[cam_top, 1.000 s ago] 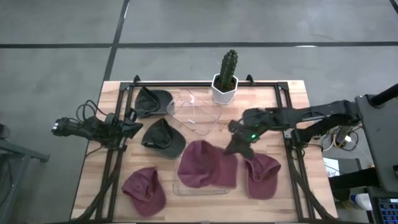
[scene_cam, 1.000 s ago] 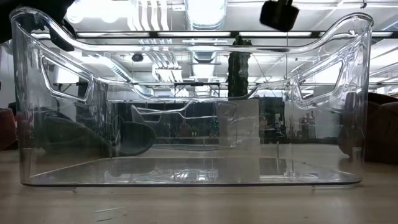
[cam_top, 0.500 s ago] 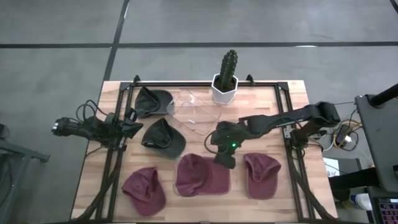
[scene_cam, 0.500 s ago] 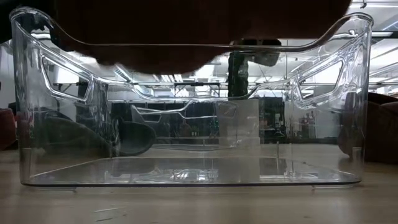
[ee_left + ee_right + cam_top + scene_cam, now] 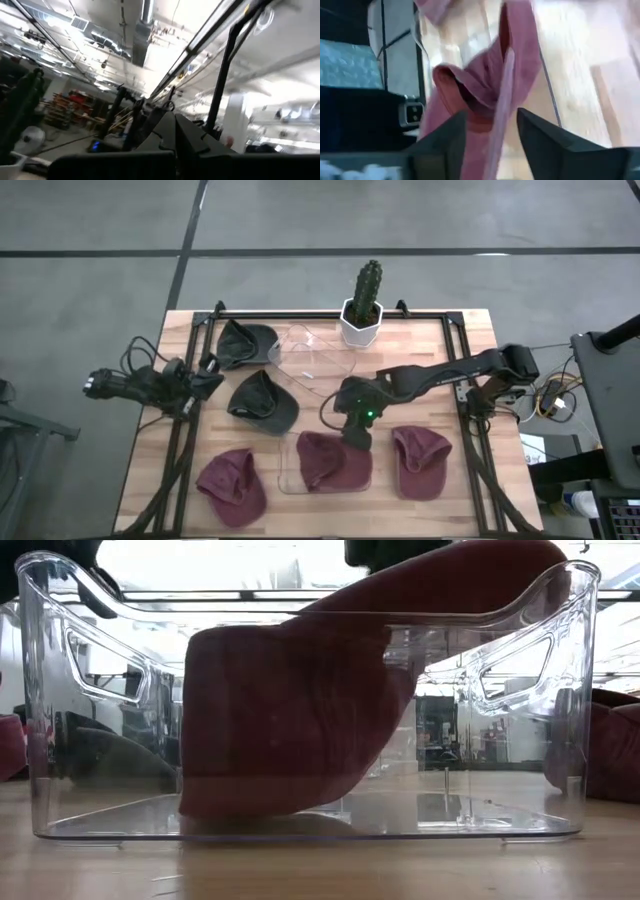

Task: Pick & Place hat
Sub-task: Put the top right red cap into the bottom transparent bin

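wooden table (image 5: pixel 470 350), maroon hat (image 5: pixel 330 462) inside clear bin (image 5: pixel 287 482), right end effector (image 5: pixel 356 435) releasing it

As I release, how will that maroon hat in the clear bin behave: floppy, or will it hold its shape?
Probably floppy: the maroon hat sags and folds against the clear bin as the right gripper releases it. It looks light. Once released it will likely slump onto the bin floor, though part now lies over the rim.

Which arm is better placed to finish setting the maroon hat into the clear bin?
The right. Its pincer is over the near clear bin, releasing the maroon hat inside it. The left pincer waits at the table's left edge.
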Motion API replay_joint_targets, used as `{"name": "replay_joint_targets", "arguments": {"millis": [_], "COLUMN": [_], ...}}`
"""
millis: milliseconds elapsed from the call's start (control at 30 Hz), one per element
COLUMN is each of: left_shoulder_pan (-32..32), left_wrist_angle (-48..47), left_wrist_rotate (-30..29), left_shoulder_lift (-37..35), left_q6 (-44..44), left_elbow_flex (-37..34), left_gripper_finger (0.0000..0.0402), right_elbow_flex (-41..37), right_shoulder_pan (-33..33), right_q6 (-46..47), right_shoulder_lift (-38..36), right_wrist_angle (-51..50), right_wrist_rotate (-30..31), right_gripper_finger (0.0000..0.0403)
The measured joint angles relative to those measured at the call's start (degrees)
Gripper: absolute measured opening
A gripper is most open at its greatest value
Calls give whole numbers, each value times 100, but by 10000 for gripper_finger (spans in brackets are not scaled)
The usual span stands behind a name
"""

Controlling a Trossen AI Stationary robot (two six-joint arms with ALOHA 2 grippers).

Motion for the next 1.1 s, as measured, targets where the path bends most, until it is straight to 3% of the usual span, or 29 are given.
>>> {"name": "replay_joint_targets", "arguments": {"millis": [167,333,533,800,1100], "left_shoulder_pan": [1,-1,-1,0,1], "left_wrist_angle": [506,800,780,769,769], "left_wrist_rotate": [-12,-290,-568,-619,-621], "left_shoulder_lift": [1,-1,1,1,1], "left_q6": [-854,-1091,-883,-944,-977], "left_elbow_flex": [0,0,0,0,0], "left_gripper_finger": [0,0,0,0,0], "right_elbow_flex": [208,396,365,219,174], "right_shoulder_pan": [-1,35,151,191,199], "right_q6": [63,19,65,31,15], "right_shoulder_lift": [-152,-192,-141,-122,-122], "right_wrist_angle": [-335,-1108,-1134,-1199,-1141], "right_wrist_rotate": [674,581,248,532,299], "right_gripper_finger": [219,227,216,197,149]}}
